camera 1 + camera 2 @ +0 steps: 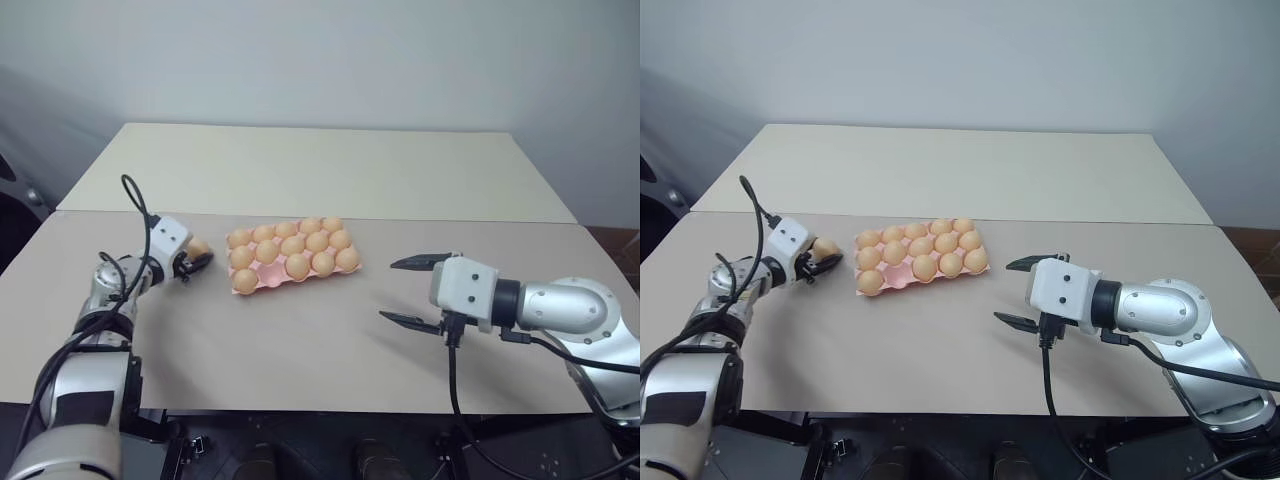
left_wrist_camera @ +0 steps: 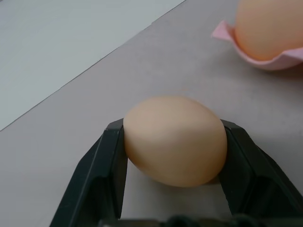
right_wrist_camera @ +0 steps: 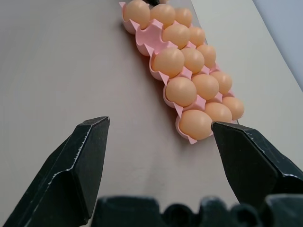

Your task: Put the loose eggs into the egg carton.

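Note:
A tan-orange loose egg [image 2: 175, 140] rests on the table just left of the egg carton. My left gripper [image 1: 200, 257] is shut on it, one black finger pressing each side. The egg carton [image 1: 262, 284] is a pink moulded tray at the table's middle, with several eggs seated in its cups. One cup in its near row, second from the left, shows bare pink. My right gripper [image 1: 388, 290] hovers open over the table to the right of the carton, with nothing between its fingers. The right wrist view looks along the carton [image 3: 142, 34] lengthwise.
The beige table [image 1: 330, 350] has bare surface in front of the carton and between the two grippers. A second tabletop [image 1: 330, 170] joins it behind the carton, with a seam running across. A black cable [image 1: 135, 200] arcs above my left wrist.

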You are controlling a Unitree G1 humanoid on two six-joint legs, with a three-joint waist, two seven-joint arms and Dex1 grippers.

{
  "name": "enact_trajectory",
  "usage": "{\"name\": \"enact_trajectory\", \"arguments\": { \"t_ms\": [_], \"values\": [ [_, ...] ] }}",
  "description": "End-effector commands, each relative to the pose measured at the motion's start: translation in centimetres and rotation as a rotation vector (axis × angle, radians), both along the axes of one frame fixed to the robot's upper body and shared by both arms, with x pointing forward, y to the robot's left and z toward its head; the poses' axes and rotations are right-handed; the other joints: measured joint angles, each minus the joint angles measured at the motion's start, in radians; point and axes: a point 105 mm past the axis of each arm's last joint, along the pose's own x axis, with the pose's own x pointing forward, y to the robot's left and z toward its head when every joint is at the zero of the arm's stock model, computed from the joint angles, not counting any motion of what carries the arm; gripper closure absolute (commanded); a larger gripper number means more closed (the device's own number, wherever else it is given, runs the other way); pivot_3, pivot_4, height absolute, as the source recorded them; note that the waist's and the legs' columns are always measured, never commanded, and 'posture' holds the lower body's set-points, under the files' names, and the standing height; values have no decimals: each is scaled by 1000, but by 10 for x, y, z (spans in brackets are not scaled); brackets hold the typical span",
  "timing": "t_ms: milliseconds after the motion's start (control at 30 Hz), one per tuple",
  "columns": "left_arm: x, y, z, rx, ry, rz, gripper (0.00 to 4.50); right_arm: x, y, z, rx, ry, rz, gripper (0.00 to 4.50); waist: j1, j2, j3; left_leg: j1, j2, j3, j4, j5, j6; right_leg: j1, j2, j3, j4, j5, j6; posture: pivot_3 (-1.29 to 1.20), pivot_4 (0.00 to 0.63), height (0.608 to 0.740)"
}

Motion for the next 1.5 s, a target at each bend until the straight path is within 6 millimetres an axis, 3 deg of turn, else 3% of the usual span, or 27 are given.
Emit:
{"name": "enact_trajectory", "arguments": {
  "t_ms": [33,167,367,467,733,1267,1500],
  "values": [
    [-6,5,29,74,-106,-70,2121,-2,3,11,8,-55,12,468,3,0,0,0,0,0,0,0,0,0,0,0,0,0,0,0,150,740],
    [-17,3,49,79,-155,-161,2121,-3,5,10,9,-56,18,468,7,0,0,0,0,0,0,0,0,0,0,0,0,0,0,0,150,740],
    [-37,-37,84,-104,-235,-442,2121,-5,6,14,21,-70,20,468,9,0,0,-1,0,0,0,0,0,0,0,-1,0,0,0,0,150,740],
    [-38,-73,82,-162,-194,-595,2121,-3,6,13,28,-82,9,468,10,0,0,1,0,0,1,0,0,2,0,-1,0,0,0,0,150,740],
    [-33,-111,64,-138,-88,-743,2121,-4,4,18,38,-106,-28,468,1,0,0,0,0,-1,1,0,0,1,0,0,0,0,0,0,150,740],
    [-32,-129,52,-98,-36,-828,2121,-12,4,13,32,-107,-47,468,4,0,0,0,0,-1,1,0,0,1,0,0,0,0,0,0,150,740],
    [-32,-130,55,-82,-57,-832,28,-10,3,12,29,-109,-55,468,3,0,0,0,0,-1,1,0,0,1,0,0,0,0,0,0,150,740]
  ]
}}
